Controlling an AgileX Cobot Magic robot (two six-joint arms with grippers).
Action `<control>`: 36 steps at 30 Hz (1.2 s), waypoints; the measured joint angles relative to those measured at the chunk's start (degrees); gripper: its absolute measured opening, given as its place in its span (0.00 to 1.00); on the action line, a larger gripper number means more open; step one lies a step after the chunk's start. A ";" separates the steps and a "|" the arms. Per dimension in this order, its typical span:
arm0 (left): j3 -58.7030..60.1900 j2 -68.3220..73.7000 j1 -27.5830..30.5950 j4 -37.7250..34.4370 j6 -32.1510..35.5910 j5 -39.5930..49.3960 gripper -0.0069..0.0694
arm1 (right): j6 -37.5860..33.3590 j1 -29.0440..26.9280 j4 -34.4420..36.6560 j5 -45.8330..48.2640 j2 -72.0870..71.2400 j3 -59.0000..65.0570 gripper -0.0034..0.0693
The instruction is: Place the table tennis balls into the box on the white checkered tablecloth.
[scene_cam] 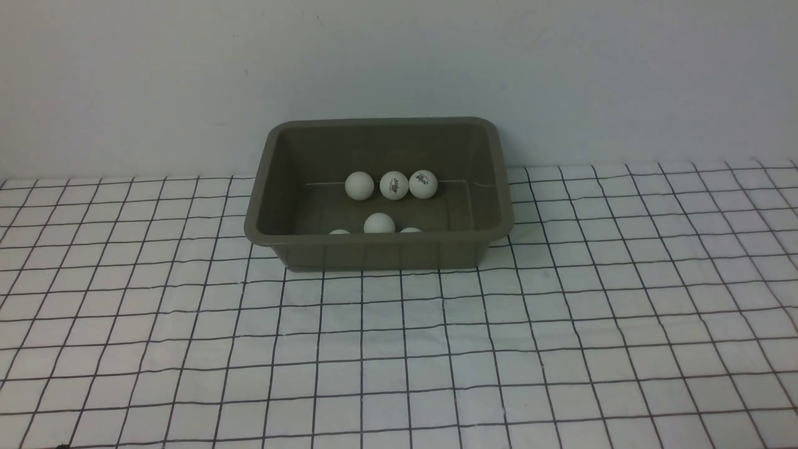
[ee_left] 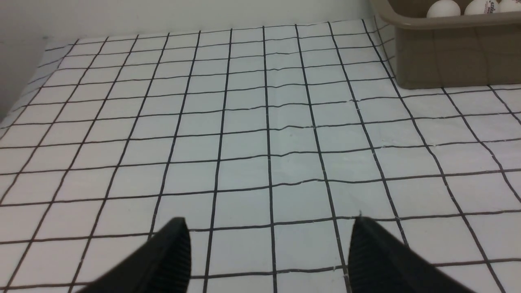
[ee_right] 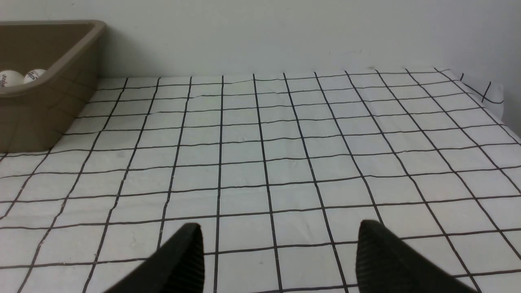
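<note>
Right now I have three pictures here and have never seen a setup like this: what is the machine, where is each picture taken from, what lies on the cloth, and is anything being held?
This is a robot with two arms, each ending in a two-fingered gripper. The wide picture looks forward from between the arms; neither arm shows in it. The other two come from cameras on the wrists.

On the white checkered tablecloth stands the box, near the back wall. Six table tennis balls show inside it: three in a row at the back, three near the front wall, two half hidden by the rim. None lies on the cloth in any view.

The left gripper and right gripper both stand open over bare cloth, holding nothing.
</note>
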 joint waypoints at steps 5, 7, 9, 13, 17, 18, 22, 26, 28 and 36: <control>0.00 0.00 0.00 0.12 0.00 0.00 0.71 | 0.00 0.00 0.00 0.00 0.00 0.00 0.68; 0.00 0.00 0.00 0.19 0.00 0.00 0.71 | 0.00 0.00 0.00 0.00 0.00 0.00 0.68; 0.00 0.00 0.00 0.19 0.00 0.00 0.71 | 0.00 0.00 0.00 0.00 0.00 0.00 0.68; 0.00 0.00 0.00 0.19 0.00 0.00 0.71 | 0.00 0.00 0.00 0.00 0.00 0.00 0.68; 0.00 0.00 0.00 0.19 0.00 0.00 0.71 | 0.00 0.00 0.00 0.00 0.00 0.00 0.68; 0.00 0.00 0.00 0.19 0.00 0.00 0.71 | 0.00 0.00 0.00 0.00 0.00 0.00 0.68; 0.00 0.00 0.00 0.19 0.00 0.00 0.71 | 0.00 0.00 0.00 0.00 0.00 0.00 0.68; 0.00 0.00 0.00 0.38 -0.44 0.00 0.71 | 0.00 0.00 0.00 0.00 0.00 0.00 0.68; 0.00 0.00 0.00 0.48 -1.72 -0.05 0.71 | 0.00 0.00 0.00 0.00 0.00 0.00 0.68; 0.00 -0.05 0.00 0.81 -3.00 -0.05 0.71 | 0.53 0.00 0.00 0.00 0.00 0.00 0.68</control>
